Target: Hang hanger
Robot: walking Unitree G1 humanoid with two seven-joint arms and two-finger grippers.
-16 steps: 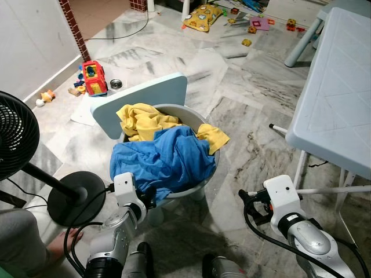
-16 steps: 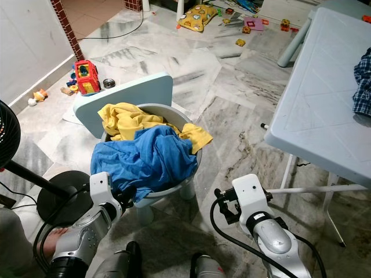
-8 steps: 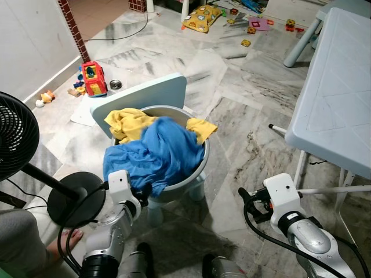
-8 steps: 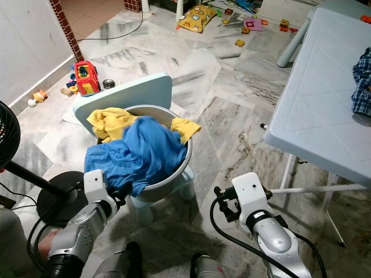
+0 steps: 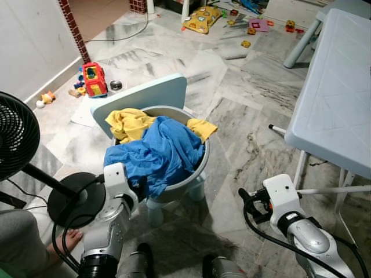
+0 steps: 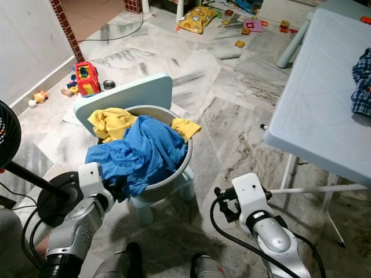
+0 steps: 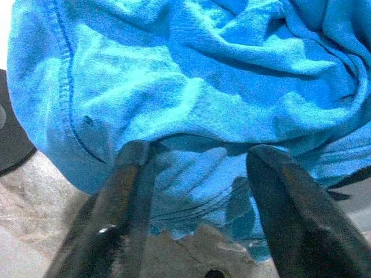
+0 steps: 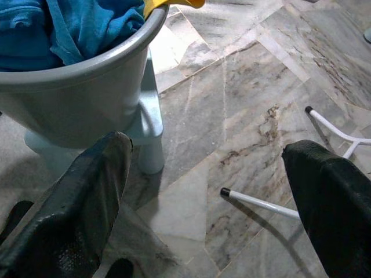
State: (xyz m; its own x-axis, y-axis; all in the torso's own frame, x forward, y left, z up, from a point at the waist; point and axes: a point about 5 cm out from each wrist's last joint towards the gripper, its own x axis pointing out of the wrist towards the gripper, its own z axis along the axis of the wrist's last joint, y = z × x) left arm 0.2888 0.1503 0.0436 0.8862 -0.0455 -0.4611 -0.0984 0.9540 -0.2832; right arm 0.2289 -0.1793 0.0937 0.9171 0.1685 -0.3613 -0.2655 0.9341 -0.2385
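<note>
A grey basin (image 5: 199,172) stands on a small light-blue chair (image 5: 145,95). It is heaped with a blue cloth (image 5: 156,153) and a yellow cloth (image 5: 130,123). The blue cloth spills over the basin's near-left rim. My left gripper (image 7: 197,191) is at that hanging hem, open, with the blue cloth (image 7: 191,87) just past its fingertips. My right gripper (image 8: 214,191) is open and held low over the marble floor, to the right of the basin (image 8: 87,75). No hanger can be made out.
A white table (image 5: 336,87) with thin white legs (image 5: 324,190) stands close on the right, a checked cloth (image 6: 362,81) on it. A black fan (image 5: 17,136) and its round base (image 5: 75,197) are on the left. Toys (image 5: 94,78) lie farther off. A person's foot (image 5: 66,240) is near the fan base.
The left gripper has moved left along the blue cloth's hem. The heap has shifted in the basin, and the yellow piece on the right now lies up on the rim. The right arm has stayed still.
</note>
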